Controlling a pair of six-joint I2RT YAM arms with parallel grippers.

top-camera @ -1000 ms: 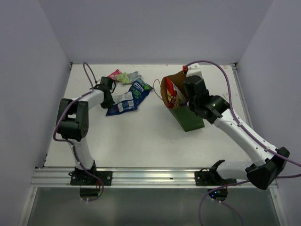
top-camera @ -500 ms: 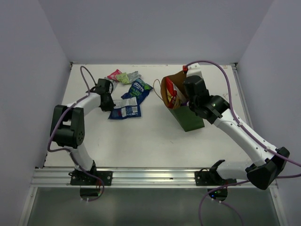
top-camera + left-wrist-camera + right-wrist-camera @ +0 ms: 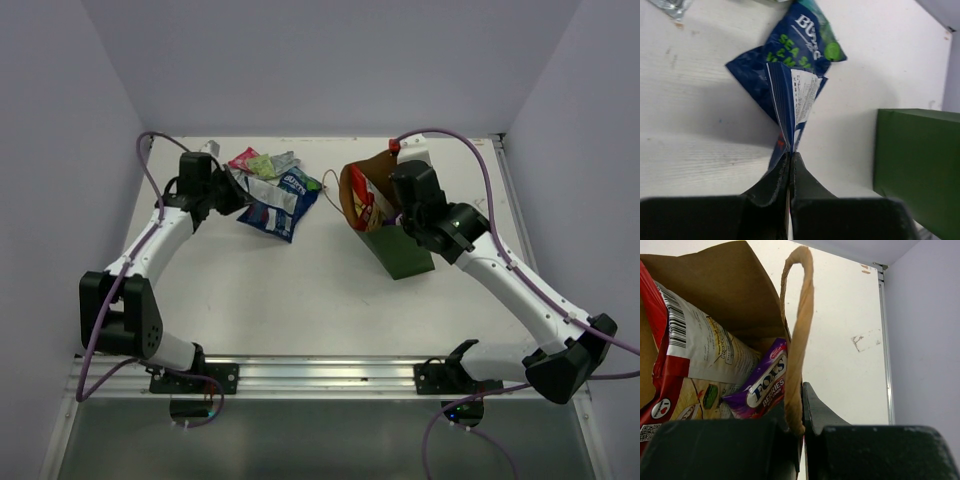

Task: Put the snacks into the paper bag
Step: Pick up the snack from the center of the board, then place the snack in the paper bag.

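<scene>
My left gripper (image 3: pixel 228 193) (image 3: pixel 790 154) is shut on the edge of a blue-white snack packet (image 3: pixel 792 97) (image 3: pixel 268 208), which hangs edge-on from the fingers. Behind it lies a second blue packet (image 3: pixel 812 35) with green print. Pink (image 3: pixel 241 158), green (image 3: pixel 262 166) and silver (image 3: pixel 286 160) packets lie at the back of the table. The dark green paper bag (image 3: pixel 402 252) (image 3: pixel 915 160) stands at centre right, its brown mouth tipped towards the left. Inside it are a white-red-yellow chip bag (image 3: pixel 690 350) (image 3: pixel 361 199) and a purple packet (image 3: pixel 765 382). My right gripper (image 3: pixel 801 390) (image 3: pixel 398 213) is shut on the bag's rim beside its tan handle (image 3: pixel 799 315).
White walls close in the table on the left, back and right. A metal rail (image 3: pixel 320 375) runs along the near edge by the arm bases. A purple cable (image 3: pixel 470 145) loops over the right arm. A silver packet corner (image 3: pixel 670 6) shows at the left wrist view's top left.
My left gripper has closed on the blue-white packet and swung up and back, drawing the packet off its spot up beside the other blue one. The right arm and the bag have not moved.
</scene>
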